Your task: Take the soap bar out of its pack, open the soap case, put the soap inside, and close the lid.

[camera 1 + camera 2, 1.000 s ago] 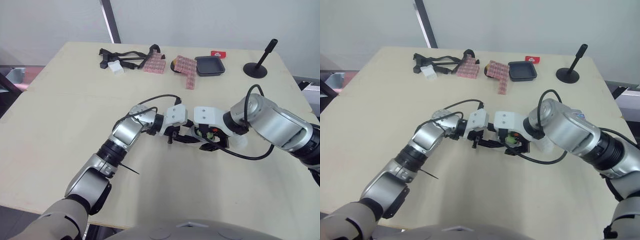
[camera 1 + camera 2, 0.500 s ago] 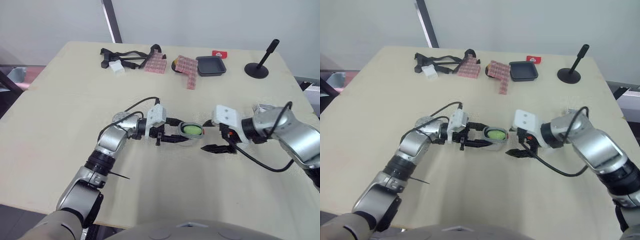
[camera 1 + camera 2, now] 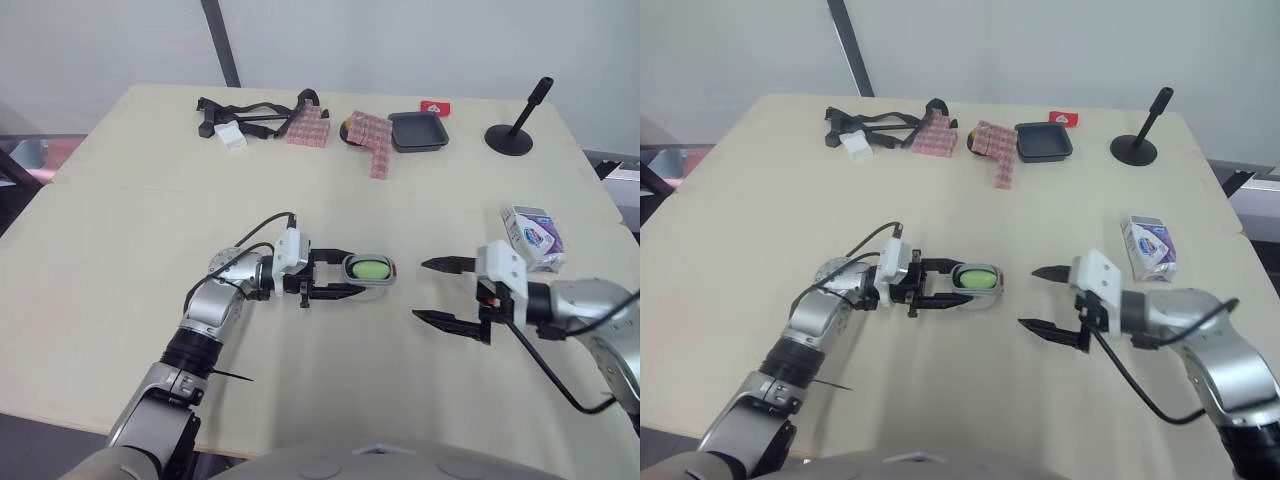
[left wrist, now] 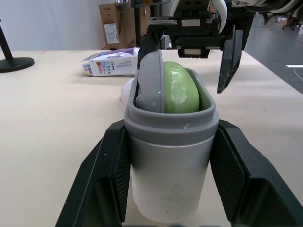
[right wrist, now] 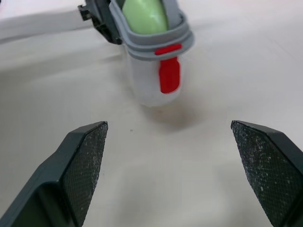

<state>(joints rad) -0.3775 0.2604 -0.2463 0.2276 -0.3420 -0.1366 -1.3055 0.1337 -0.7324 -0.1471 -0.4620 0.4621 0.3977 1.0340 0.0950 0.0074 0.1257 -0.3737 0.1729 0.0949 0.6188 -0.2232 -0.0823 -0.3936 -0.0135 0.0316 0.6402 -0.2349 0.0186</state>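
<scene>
The soap case (image 3: 368,270) is a translucent tub with a grey rim and a red latch (image 5: 168,75). It is held upright in my left gripper with the green soap bar (image 4: 180,92) inside. A grey lid (image 4: 149,82) stands tilted beside the soap in the opening. My left gripper (image 3: 352,273) is shut on the case, one finger along each side. My right gripper (image 3: 420,290) hovers open to the right of the case, apart from it, with nothing between its fingers. The white and purple soap pack (image 3: 533,232) lies on the table at the far right.
Along the far edge of the table are a black strap (image 3: 250,112), a white block (image 3: 231,137), two pink block clusters (image 3: 312,126), a dark square tray (image 3: 420,130), a small red item (image 3: 435,106) and a black stand (image 3: 515,135).
The right gripper has drawn back to the right, away from the case, and now hangs open and apart. The left gripper has shifted slightly left, still holding the case.
</scene>
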